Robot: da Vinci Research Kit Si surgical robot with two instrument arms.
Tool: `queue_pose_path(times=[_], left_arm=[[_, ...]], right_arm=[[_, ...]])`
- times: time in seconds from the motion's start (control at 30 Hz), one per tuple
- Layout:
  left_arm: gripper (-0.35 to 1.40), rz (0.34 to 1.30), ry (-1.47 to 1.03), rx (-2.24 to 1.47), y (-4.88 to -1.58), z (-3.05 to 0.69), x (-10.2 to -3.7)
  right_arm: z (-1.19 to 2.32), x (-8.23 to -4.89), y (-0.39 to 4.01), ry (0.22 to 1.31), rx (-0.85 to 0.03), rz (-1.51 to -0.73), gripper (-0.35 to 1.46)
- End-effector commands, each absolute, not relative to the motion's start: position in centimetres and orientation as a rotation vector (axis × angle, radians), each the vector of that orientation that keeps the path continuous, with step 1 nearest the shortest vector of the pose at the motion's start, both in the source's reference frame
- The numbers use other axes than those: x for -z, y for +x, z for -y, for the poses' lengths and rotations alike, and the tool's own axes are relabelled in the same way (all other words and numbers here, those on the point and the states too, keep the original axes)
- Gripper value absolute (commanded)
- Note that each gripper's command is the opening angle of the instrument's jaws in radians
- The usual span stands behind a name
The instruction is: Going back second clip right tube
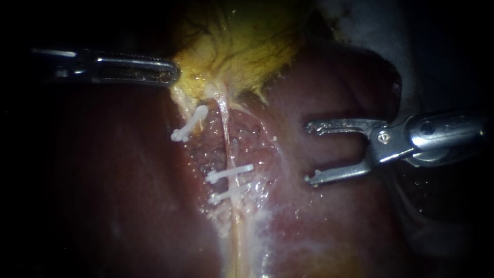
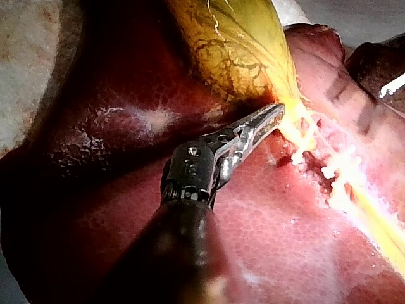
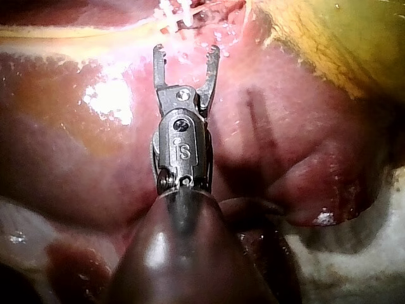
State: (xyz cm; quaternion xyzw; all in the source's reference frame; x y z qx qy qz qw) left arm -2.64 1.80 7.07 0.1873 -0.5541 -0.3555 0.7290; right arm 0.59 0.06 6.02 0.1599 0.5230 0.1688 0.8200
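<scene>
Our slim steel right instrument (image 1: 307, 153) holds its claw spread and empty. The pale, thin right tube (image 1: 225, 128) lies at its nine o'clock, running twelve to six, with two white plastic clips (image 1: 230, 173) across it, so backing out means heading toward three. The endoscope and the left wrist view show our left instrument (image 2: 277, 109) clearly, its claw pinching the yellow gallbladder (image 2: 234, 50) at the edge.

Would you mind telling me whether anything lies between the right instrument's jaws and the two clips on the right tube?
Nothing visible does: the right instrument, jaws open and empty, faces the clips on the right tube across bare tissue.
</scene>
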Motion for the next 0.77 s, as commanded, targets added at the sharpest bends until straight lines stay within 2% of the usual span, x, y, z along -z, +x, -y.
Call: queue_pose_path(times=[0.03,0.37,0.77], left_arm=[[-0.35,1.219,0.412,0.78,-2.67,-1.79,-7.11],[-0.35,1.202,0.424,0.761,-2.86,-1.73,-7.41],[-0.35,1.203,0.427,0.759,-2.86,-1.72,-7.41]], right_arm=[[-0.06,-6.02,0.58,0.341,-0.359,-1.114,0.61],[-0.05,-6.01,0.57,0.342,-0.358,-1.114,0.61],[-0.05,-6.01,0.57,0.357,-0.349,-1.119,0.61]])
